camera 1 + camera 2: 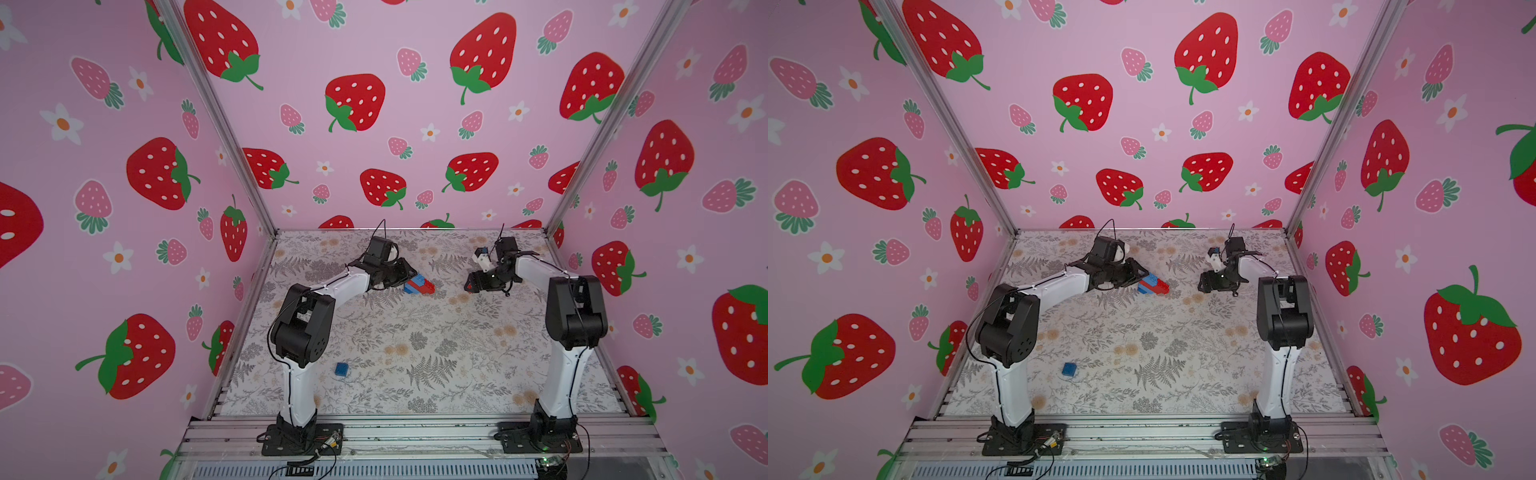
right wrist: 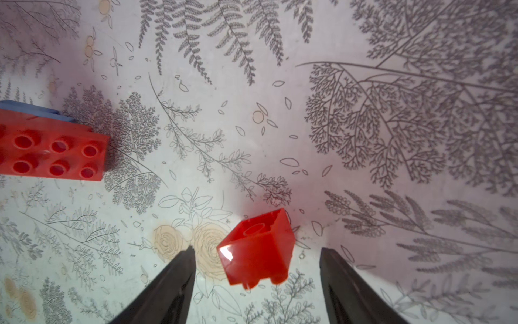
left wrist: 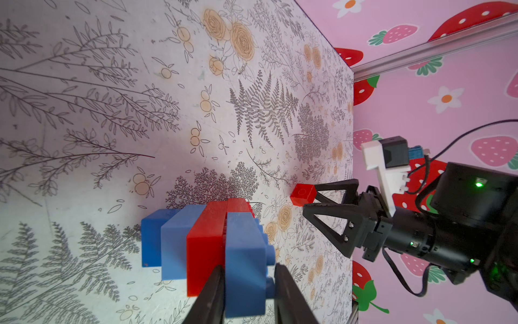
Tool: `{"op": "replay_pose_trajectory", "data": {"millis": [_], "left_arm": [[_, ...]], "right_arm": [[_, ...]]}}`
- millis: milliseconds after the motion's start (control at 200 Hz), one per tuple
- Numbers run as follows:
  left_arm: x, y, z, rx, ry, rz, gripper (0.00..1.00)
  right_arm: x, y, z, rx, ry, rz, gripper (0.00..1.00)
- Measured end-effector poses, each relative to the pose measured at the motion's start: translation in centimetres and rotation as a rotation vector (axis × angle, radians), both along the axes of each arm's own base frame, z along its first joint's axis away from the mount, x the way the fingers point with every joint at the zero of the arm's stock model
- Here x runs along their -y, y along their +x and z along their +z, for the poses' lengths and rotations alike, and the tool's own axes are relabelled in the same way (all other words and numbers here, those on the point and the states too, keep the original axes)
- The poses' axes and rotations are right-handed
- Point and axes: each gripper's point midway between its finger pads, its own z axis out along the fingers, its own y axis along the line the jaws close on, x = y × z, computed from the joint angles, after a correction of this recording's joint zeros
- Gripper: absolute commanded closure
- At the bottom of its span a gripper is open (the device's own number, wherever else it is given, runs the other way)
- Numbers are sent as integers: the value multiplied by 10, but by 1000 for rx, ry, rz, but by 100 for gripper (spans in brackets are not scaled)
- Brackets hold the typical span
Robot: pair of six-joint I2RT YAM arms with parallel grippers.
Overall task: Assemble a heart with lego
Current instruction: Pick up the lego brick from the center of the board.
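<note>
The left arm (image 1: 299, 332) and right arm (image 1: 575, 316) rise from their bases and bend inward, wrists low. The left end effector (image 1: 410, 279) is clamped on the heart (image 1: 422, 286). The right end effector (image 1: 469, 286) faces it, jaws spread.

High stereo pair over the whole table (image 1: 415, 332); close wrist views low over it, small red brick (image 3: 302, 194) (image 2: 256, 251) in both.
</note>
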Motion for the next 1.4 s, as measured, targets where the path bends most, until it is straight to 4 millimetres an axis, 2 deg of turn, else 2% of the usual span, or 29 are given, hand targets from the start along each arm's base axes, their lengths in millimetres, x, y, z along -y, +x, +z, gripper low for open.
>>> {"op": "replay_pose_trajectory", "data": {"millis": [220, 300, 495, 630, 880, 950, 1055, 1191, 1301, 1401], "left_arm": [[-4, -10, 1, -30, -28, 11, 66], [-4, -13, 3, -40, -41, 9, 66], [-4, -22, 4, -55, -69, 8, 66], [-6, -32, 3, -66, -70, 5, 65], [-9, -38, 12, -46, -67, -4, 54], [-9, -38, 13, -41, -62, -4, 49], [-13, -39, 10, -35, -34, -1, 40], [-19, -42, 1, -45, 30, 7, 36], [-18, -43, 2, -34, 85, 6, 34], [-13, -38, 12, -1, 114, 1, 33]], "right_arm": [[-1, 3, -3, 14, -31, 32, 34], [-3, 5, -1, 23, -33, 38, 42], [-8, 10, 4, 39, -40, 50, 42], [-10, 14, 4, 39, -48, 53, 46], [-10, 10, -1, 20, -83, 52, 47], [-9, 8, -1, 14, -91, 51, 58], [-8, 9, -1, 13, -101, 42, 62], [-4, 9, 0, 8, -121, 14, 68], [-1, 0, 3, -26, -137, -14, 68], [-3, -15, 15, -64, -147, -39, 68]]}}
